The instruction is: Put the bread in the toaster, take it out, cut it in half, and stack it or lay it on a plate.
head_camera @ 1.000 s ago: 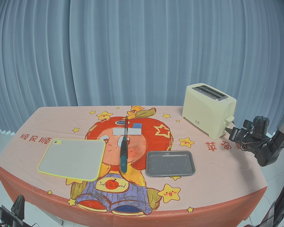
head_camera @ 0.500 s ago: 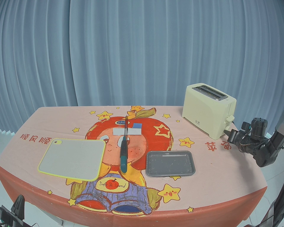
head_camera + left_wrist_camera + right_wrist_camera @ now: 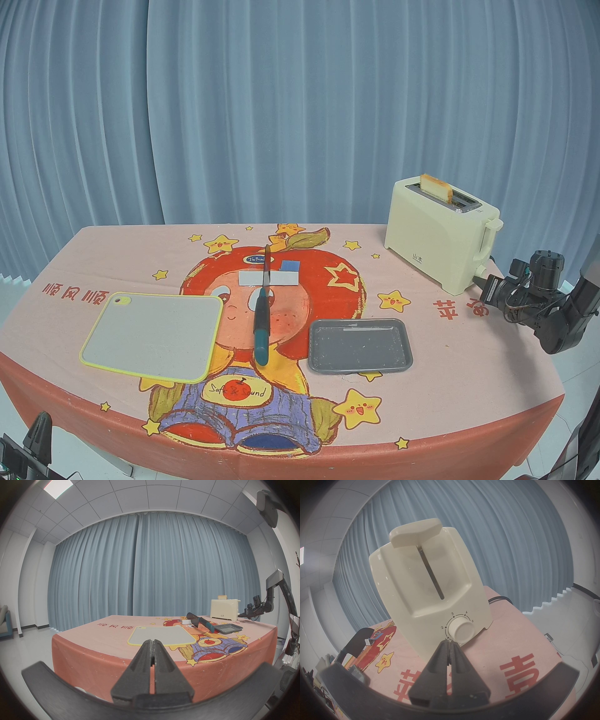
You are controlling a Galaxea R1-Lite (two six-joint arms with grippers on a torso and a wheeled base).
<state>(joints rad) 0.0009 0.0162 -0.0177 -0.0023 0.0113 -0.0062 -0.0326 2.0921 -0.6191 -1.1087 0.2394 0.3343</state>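
Catalogued from the floor: the right arm is showing thick, rounded matte black casing, with a ribbed cylindrical cap sitting on its wrist and thin dark cables looping loosely beside it. Farther up, a pale grey angular link is joining a slimmer black section. The right gripper is showing two black wedge-shaped fingers tapering to blunt tips, small pale dots near their base, and a broad curved black bar behind. The left gripper is wearing the same black wedges and bar.

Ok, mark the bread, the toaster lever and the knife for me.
bread (image 3: pixel 435 187), head view, toasted face above the slot
toaster lever (image 3: pixel 415 532), right wrist view, its flat paddle
knife (image 3: pixel 262 307), head view, handle near the blade
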